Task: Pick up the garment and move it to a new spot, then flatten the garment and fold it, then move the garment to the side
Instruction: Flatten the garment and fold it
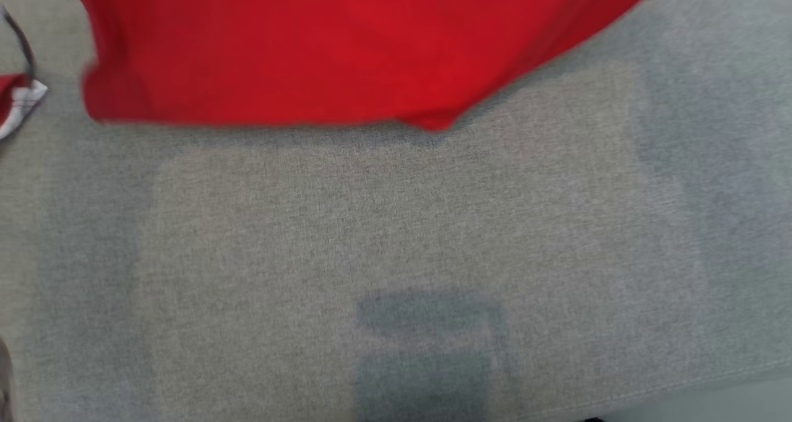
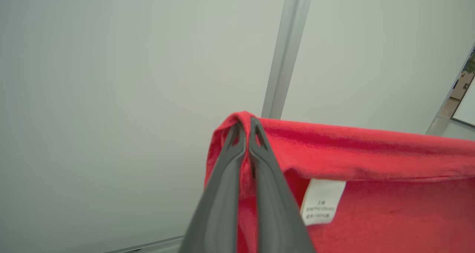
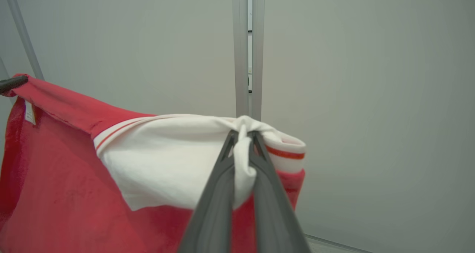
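Item: red garment (image 1: 346,44) — suspended at 12 o'clock above the grey table (image 1: 396,236). Left end effector (image 2: 245,125) clenched on its red edge (image 2: 334,134); right end effector (image 3: 243,134) clenched on bunched white trim (image 3: 167,153). Risk: the trim may slip free — the bite looks shallow — dropping one side crumpled.

Soft even light; motion-blurred garment (image 1: 309,51) edge, faint shadows on grey surface (image 1: 396,224)

The only print stands on a white care label (image 2: 322,201) sewn inside the red garment (image 2: 389,212), just under its folded top edge: three short dark lines, too small and blurred to read.
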Controlling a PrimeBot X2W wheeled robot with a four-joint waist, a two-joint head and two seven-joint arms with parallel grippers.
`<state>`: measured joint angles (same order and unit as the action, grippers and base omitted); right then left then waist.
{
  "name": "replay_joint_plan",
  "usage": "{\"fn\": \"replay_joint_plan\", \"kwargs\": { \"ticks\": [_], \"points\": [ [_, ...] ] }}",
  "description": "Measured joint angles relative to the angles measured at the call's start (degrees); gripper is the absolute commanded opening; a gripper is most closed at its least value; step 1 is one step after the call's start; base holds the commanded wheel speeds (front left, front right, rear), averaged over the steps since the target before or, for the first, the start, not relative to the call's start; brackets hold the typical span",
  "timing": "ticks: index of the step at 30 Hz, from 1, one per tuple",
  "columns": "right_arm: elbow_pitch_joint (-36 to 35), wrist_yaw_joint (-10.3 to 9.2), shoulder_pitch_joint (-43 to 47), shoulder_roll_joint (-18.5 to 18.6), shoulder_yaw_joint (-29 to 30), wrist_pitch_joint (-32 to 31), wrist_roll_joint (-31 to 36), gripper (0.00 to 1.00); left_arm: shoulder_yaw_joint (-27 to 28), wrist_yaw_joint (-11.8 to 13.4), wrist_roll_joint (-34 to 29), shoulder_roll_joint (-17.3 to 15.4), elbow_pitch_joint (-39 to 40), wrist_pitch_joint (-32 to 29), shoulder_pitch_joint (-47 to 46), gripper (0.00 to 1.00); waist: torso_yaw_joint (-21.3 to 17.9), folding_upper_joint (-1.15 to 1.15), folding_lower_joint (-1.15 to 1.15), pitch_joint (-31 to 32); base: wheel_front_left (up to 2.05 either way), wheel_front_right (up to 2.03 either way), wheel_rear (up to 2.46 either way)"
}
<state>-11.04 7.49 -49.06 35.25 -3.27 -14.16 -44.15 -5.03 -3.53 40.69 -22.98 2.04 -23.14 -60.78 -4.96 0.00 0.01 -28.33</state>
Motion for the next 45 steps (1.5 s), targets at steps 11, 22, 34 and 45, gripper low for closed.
{"fn": "replay_joint_plan", "kwargs": {
  "ticks": [11,22,34,45],
  "points": [
    [24.86,0.04,-39.73,-16.41,-3.10,6.68,12.84,0.00,-1.33,-0.69,-9.96,2.20,-29.37,19.28,-33.76,0.00,0.51,0.00,0.00,-12.29,0.00,0.00,0.00],
    [39.78,0.05,-50.46,-21.16,-5.98,18.92,17.56,0.00,-2.08,-3.18,-11.33,2.96,-45.20,35.67,-41.38,0.00,-0.08,0.00,0.00,-19.72,0.00,0.00,0.00],
    [28.74,0.07,-19.22,-9.99,-12.62,22.10,3.68,0.00,-13.01,-4.02,3.03,-1.45,-37.90,36.66,-13.32,0.00,0.15,0.00,-0.01,-18.64,0.00,0.00,0.00],
    [12.94,0.15,18.95,-5.72,-2.83,16.99,-2.27,0.00,-15.93,-0.77,9.95,-7.22,-17.00,36.42,22.10,0.00,1.18,0.00,-0.02,-6.59,0.00,0.00,0.00]
  ]
}}
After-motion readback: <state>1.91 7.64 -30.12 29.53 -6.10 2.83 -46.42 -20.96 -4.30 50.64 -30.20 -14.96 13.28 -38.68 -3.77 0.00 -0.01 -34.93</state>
